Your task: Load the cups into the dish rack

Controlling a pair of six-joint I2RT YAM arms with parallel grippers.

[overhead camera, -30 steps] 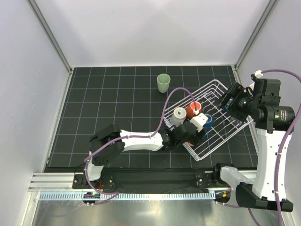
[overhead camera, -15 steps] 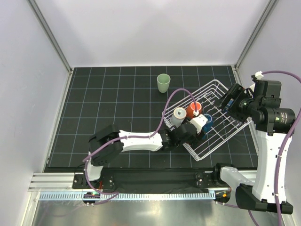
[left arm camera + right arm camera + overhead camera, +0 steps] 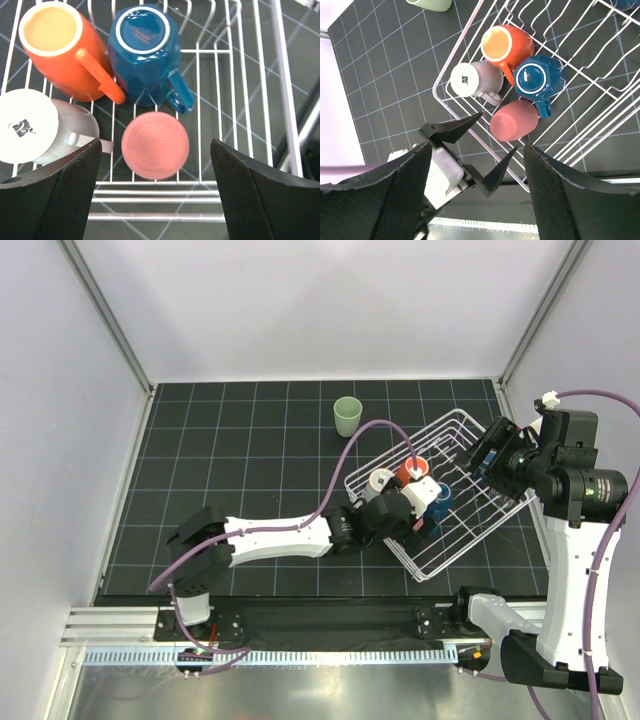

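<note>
My left hand (image 3: 155, 146) hangs wide open and empty over the pink cup (image 3: 514, 121) in the rack (image 3: 284, 75), so I reckon fetching the green cup (image 3: 347, 417) off the far worktop (image 3: 250, 440) comes next.

My left gripper (image 3: 155, 146) has black, stippled fingers (image 3: 50, 200). The dish rack (image 3: 280, 75) is white wire. In it are an orange mug (image 3: 65, 55), a deep blue mug (image 3: 142, 60) with a white-ringed base, a plain pink cup (image 3: 512, 122) and a grey mug (image 3: 75, 125) with a white, dark-marked base. Farther left, the tumbler (image 3: 347, 417) is pale green, and the mat (image 3: 230, 460) is black with a pale grid.
</note>
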